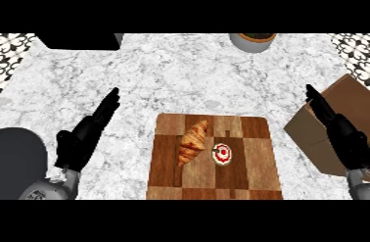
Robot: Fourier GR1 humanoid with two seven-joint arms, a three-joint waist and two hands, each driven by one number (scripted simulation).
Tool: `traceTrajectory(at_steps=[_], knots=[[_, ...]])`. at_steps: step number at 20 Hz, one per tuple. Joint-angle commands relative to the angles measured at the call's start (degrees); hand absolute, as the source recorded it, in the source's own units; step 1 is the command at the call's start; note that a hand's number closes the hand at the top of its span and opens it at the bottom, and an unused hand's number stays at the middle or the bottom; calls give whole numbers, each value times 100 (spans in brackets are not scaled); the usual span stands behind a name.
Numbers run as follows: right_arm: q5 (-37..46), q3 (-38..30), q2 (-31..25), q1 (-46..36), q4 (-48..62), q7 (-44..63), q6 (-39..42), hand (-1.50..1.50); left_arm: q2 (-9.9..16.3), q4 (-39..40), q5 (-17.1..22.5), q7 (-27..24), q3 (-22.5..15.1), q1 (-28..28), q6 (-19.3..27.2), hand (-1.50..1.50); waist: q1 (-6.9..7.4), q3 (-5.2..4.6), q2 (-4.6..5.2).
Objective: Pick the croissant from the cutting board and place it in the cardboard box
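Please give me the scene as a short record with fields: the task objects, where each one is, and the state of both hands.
croissant: lies on the cutting board, left of centre, not held
small round item: on the board, just right of the croissant, white with red on top
cardboard box: at the right edge of the counter, partly behind the right hand
left hand: open, fingers straight, left of the board, touching nothing
right hand: open, fingers straight, in front of the box
task progress: croissant not yet picked
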Motion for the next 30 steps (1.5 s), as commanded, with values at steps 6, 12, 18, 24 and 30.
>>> traceTrajectory(at_steps=[6,12,18,24,30], knots=[[1800,756,1092,-800,-889,2505,-2304,-150,106,-63,739,180,1205,147,339,0,320,149,-46],[4709,1458,1077,-908,-1124,2301,-3621,-150,7,34,1108,139,1316,320,124,0,138,161,-57],[6438,2605,1830,-1328,-971,4315,-1990,-150,226,103,1315,174,1570,452,-125,0,81,155,-73],[6709,2885,2162,-1822,-231,6111,373,-150,114,118,1245,158,1476,429,-58,0,121,143,-43],[6318,2827,3040,-2644,470,7556,2032,-150,269,-39,1390,428,1568,166,-156,0,269,180,3]])
